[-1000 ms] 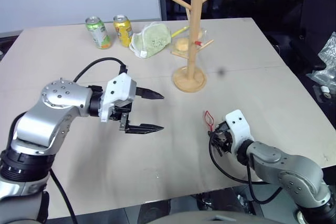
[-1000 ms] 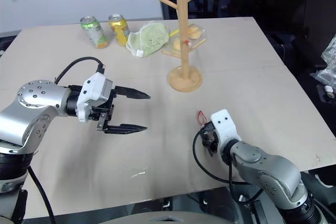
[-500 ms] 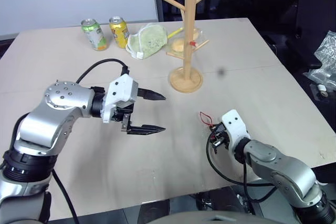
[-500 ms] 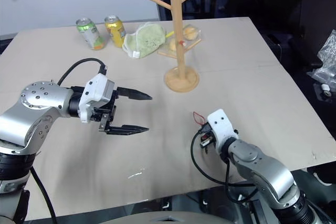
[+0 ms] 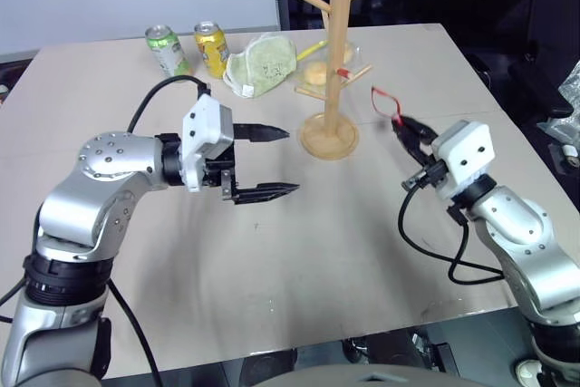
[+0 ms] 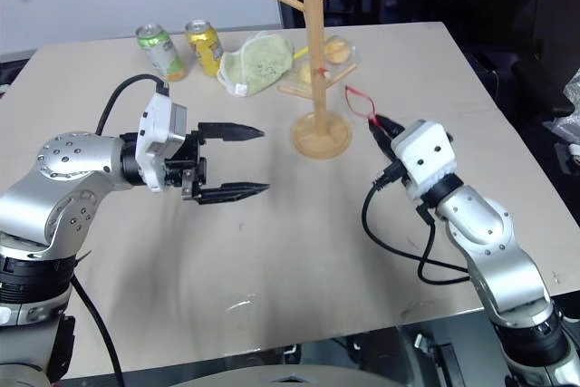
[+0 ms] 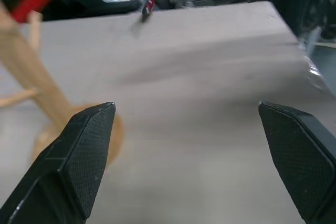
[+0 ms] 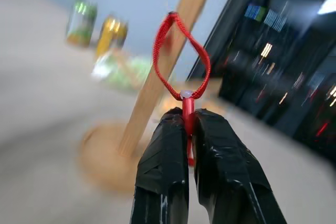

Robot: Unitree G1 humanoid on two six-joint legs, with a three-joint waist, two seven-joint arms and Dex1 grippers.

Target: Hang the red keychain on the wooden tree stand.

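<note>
The red keychain point(image 8: 181, 56) stands up as a thin red loop from my right gripper point(image 8: 186, 116), which is shut on its lower end. In the eye views the right gripper point(image 5: 403, 126) is raised above the table, just right of the wooden tree stand point(image 5: 337, 52), and the loop point(image 5: 385, 101) points toward the post. The stand is upright on its round base, with a red mark on one peg. My left gripper point(image 5: 283, 160) hovers open and empty left of the stand's base, pointing at it; its wrist view shows the stand point(image 7: 26, 61) beyond its spread fingers.
A green can point(image 5: 168, 49), a yellow can point(image 5: 212, 49) and a crumpled green-and-white cloth point(image 5: 263, 65) sit at the table's far side. A small clear dish with an orange item point(image 5: 317, 74) lies behind the stand. The table's right edge is near my right arm.
My right gripper has shut on the keychain, lifted it off the table and turned up toward the stand. The left gripper rose slightly, still open.
</note>
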